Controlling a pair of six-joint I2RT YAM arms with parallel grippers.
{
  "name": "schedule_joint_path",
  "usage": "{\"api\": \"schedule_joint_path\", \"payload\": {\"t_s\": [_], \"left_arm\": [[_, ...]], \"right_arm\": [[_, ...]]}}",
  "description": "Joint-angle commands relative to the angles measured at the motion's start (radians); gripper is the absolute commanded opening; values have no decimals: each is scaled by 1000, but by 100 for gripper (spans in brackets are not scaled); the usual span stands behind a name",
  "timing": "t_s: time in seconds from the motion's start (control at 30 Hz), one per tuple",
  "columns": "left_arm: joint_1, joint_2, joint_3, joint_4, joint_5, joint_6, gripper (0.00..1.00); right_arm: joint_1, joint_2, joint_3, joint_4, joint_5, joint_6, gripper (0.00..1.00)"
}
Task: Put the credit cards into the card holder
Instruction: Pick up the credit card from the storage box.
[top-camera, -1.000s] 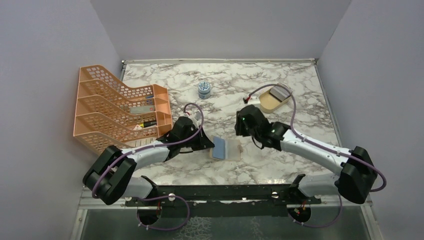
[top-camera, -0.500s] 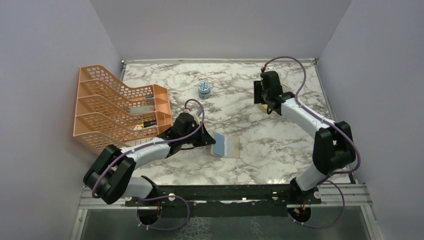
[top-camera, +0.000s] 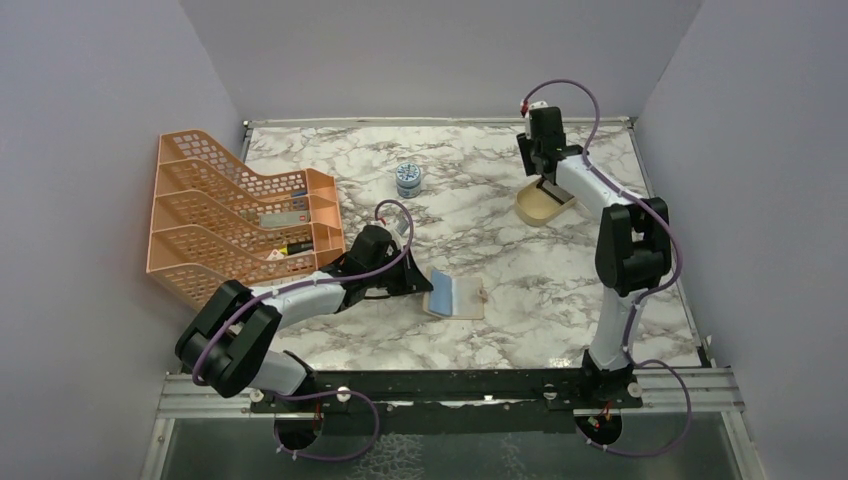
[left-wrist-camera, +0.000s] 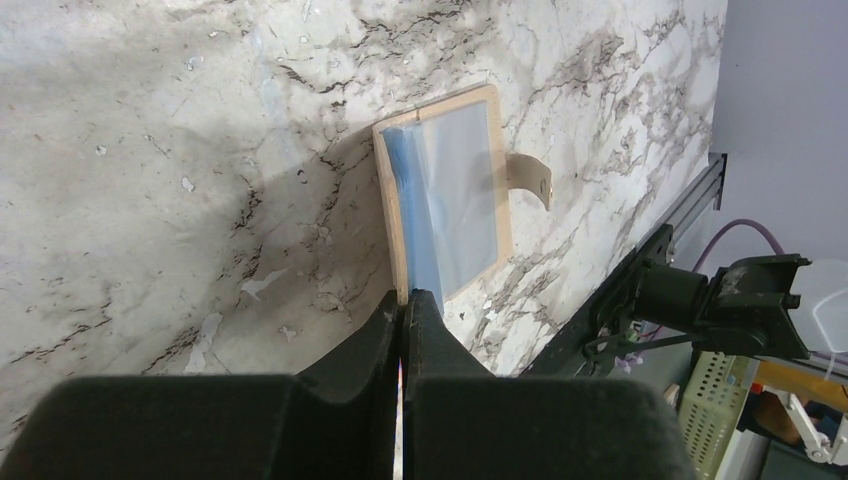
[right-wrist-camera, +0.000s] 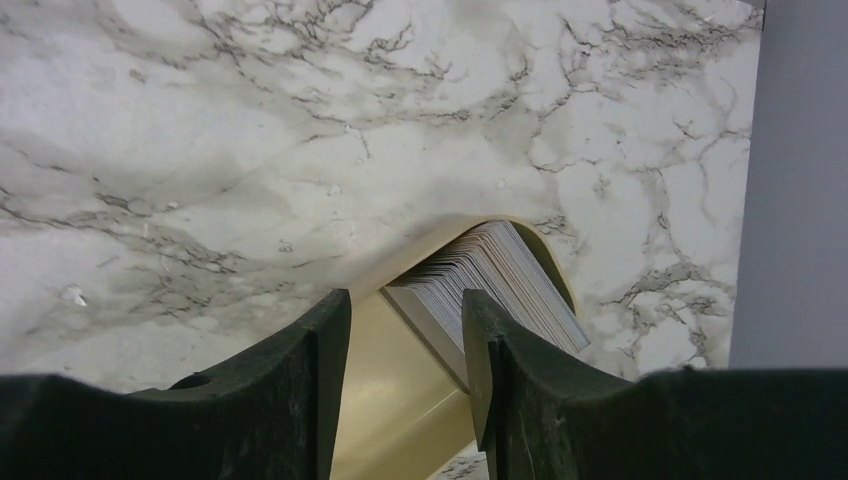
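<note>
The card holder (top-camera: 458, 296) lies open on the marble, tan outside with pale blue pockets (left-wrist-camera: 452, 190) and a snap tab (left-wrist-camera: 530, 178). My left gripper (top-camera: 424, 284) is shut on its near tan cover edge (left-wrist-camera: 404, 297), holding that flap tilted up. Far right, a stack of silvery credit cards (right-wrist-camera: 500, 272) leans in a beige dish (right-wrist-camera: 400, 400). Above that dish (top-camera: 530, 210), my right gripper (top-camera: 550, 186) hangs open. Its fingers (right-wrist-camera: 330, 350) straddle the near end of the stack without gripping it, so the right gripper (right-wrist-camera: 405, 345) holds nothing.
An orange tiered mesh rack (top-camera: 230, 225) stands at the left with small items in it. A small blue-and-white jar (top-camera: 408, 179) sits at the back centre. The grey wall (right-wrist-camera: 795, 180) is close on the dish's right.
The right arm has swung from beside the card holder out to the far-right dish and now points down over the cards. The left gripper keeps its hold on the holder's flap.
</note>
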Motion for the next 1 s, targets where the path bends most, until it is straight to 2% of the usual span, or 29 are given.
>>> {"api": "schedule_joint_path", "payload": {"t_s": [0.0, 0.1, 0.23, 0.43, 0.97], "left_arm": [[0, -24, 17, 2, 15, 20, 0], [0, -23, 15, 8, 20, 19, 0], [0, -19, 6, 21, 12, 14, 0], [1, 3, 13, 35, 28, 15, 0], [0, 12, 12, 34, 37, 10, 0]], "right_arm": [[1, 43, 5, -5, 51, -154, 45], [-1, 37, -35, 18, 62, -216, 45], [-13, 41, -74, 48, 71, -253, 53], [-16, 60, -74, 48, 148, -293, 54], [-24, 89, -94, 51, 157, -312, 53]]}}
